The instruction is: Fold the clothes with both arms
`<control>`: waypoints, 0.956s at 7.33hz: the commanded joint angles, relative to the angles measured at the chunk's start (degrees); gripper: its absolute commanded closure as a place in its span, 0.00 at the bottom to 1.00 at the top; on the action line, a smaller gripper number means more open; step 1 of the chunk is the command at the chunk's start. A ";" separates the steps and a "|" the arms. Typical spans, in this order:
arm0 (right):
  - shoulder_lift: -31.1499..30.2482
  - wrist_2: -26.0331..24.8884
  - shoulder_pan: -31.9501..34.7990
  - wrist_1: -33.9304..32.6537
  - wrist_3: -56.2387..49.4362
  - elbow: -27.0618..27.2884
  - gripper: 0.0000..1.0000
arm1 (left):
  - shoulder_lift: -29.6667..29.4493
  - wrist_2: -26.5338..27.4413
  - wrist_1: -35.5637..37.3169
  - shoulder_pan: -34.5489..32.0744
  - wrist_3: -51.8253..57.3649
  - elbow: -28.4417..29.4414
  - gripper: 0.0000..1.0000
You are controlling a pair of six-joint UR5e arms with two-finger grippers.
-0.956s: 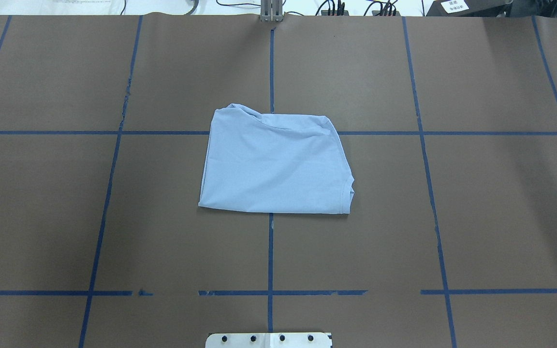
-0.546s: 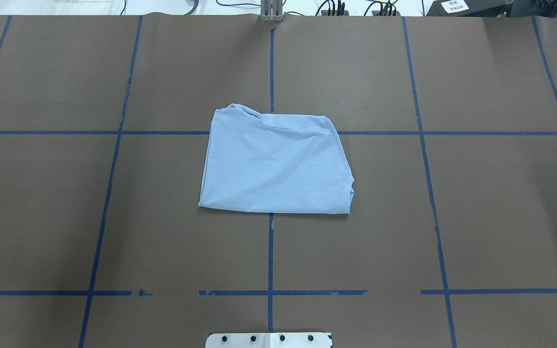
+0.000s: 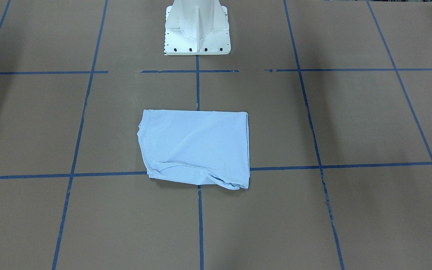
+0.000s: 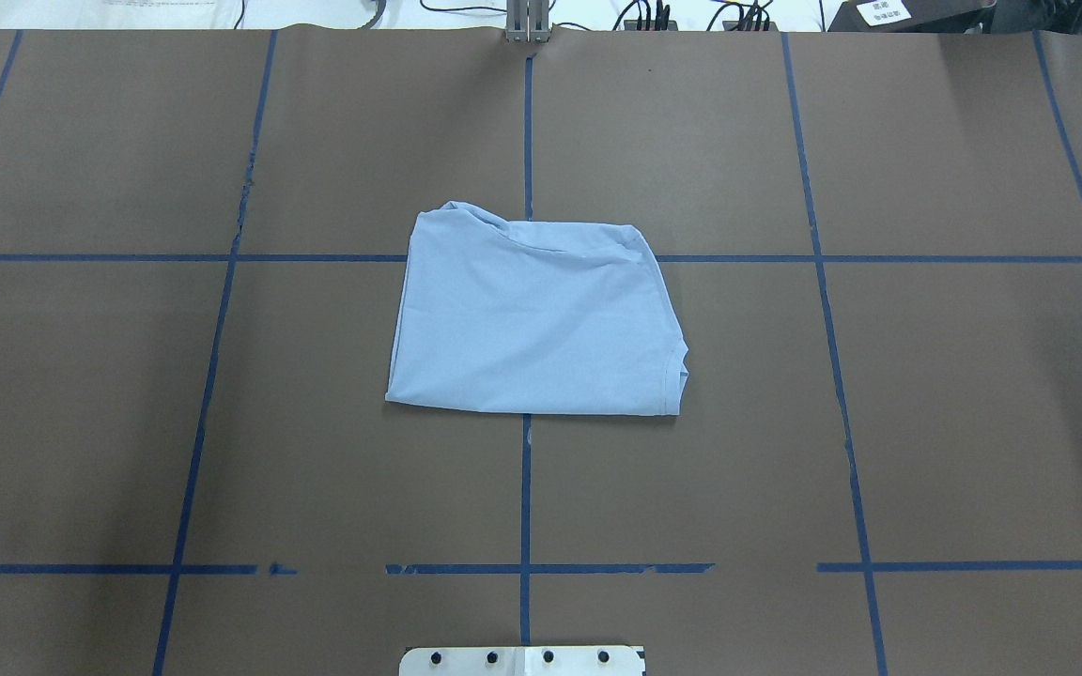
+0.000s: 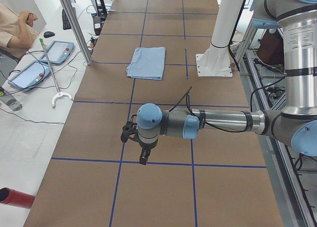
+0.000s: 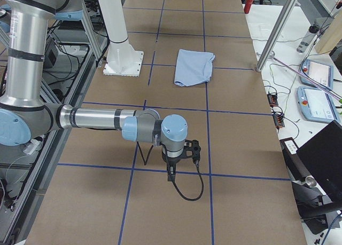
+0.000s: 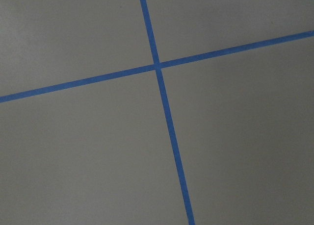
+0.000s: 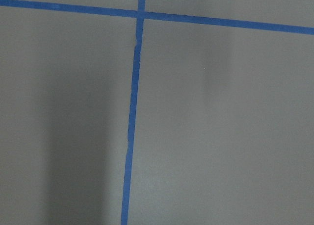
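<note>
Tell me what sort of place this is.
Most likely a robotics lab workcell: a brown table gridded with blue tape, a jointed left arm and right arm reaching over it, and tablet-like control pendants alongside.

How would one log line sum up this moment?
T-shirt: folded, lying free | left gripper: apart from T-shirt, state unclear | right gripper: apart from T-shirt, state unclear
</note>
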 commanded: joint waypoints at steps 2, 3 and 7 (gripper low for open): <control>-0.15 0.01 0.01 0.08 -0.03 -0.02 0.00 | 0.81 0.10 -0.33 0.02 -0.22 0.31 0.00; -0.15 -0.07 0.01 -0.01 -0.03 -0.37 0.00 | 0.64 0.36 -0.51 0.10 -0.05 1.09 0.00; 0.29 0.27 0.01 -0.01 0.23 -1.33 0.00 | 0.46 0.19 -0.95 0.19 0.13 1.27 0.00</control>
